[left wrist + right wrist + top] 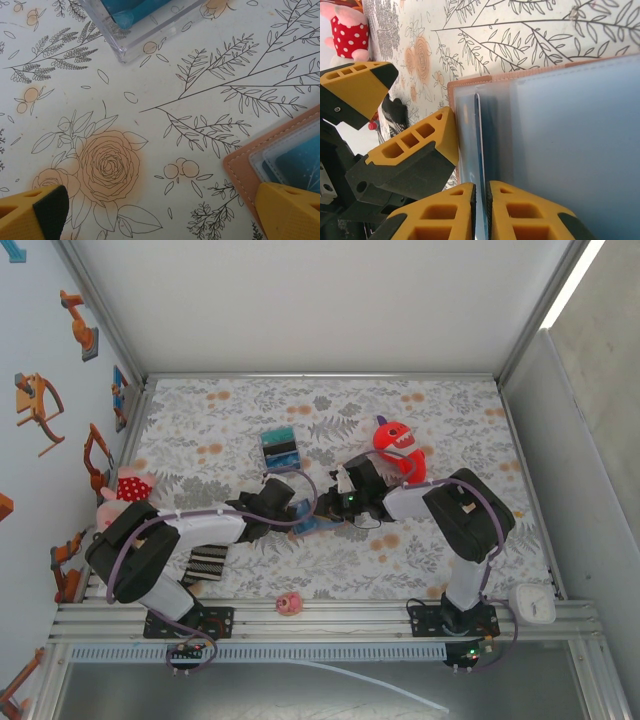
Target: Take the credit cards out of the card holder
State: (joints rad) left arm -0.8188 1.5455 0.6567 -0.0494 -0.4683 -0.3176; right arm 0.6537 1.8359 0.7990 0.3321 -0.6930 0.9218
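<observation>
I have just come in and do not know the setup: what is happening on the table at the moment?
Two robot arms work on an open card holder that lies on the flowered table. The left gripper is wide open, with one finger at the holder's tan corner, apparently to steady it. The right gripper is nearly closed on the thin edge of a card that sits in a clear sleeve. The card is not yet out of the holder.
</observation>
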